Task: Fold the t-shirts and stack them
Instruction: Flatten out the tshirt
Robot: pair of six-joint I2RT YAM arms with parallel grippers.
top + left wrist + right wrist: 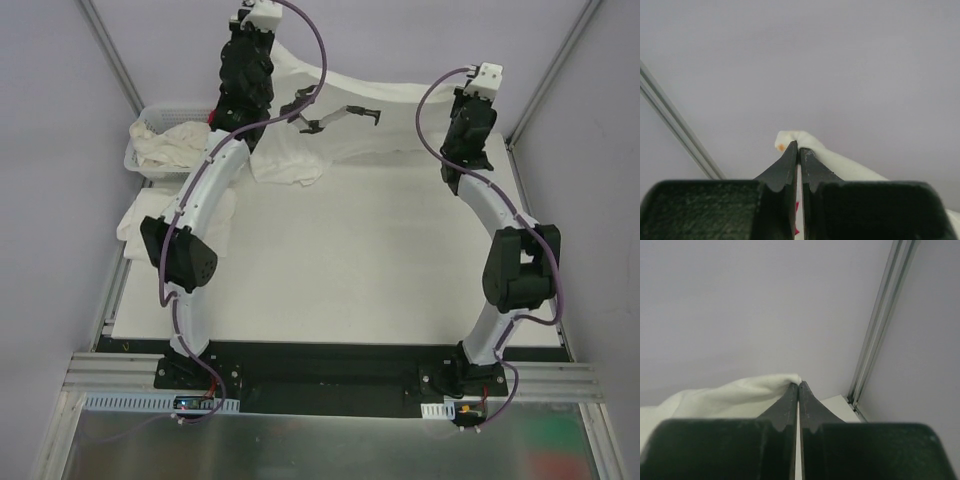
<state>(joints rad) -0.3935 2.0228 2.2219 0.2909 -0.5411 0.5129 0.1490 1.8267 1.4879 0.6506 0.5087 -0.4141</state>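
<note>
From above, shows a printed white t-shirt (400, 105) strung from 11 to 1 o'clock, with its lower part bunched on the white table (380, 260) (grey walls (60, 150) around). At the left wrist, finds the left gripper (799, 150) pinched on a rolled cream corner. At the right wrist, finds the right gripper (798, 386) clamped on a smooth white edge, with a metal rail (880, 325) at 2 o'clock.

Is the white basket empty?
No, the white basket on the left has crumpled cream shirts piled inside it.
</note>
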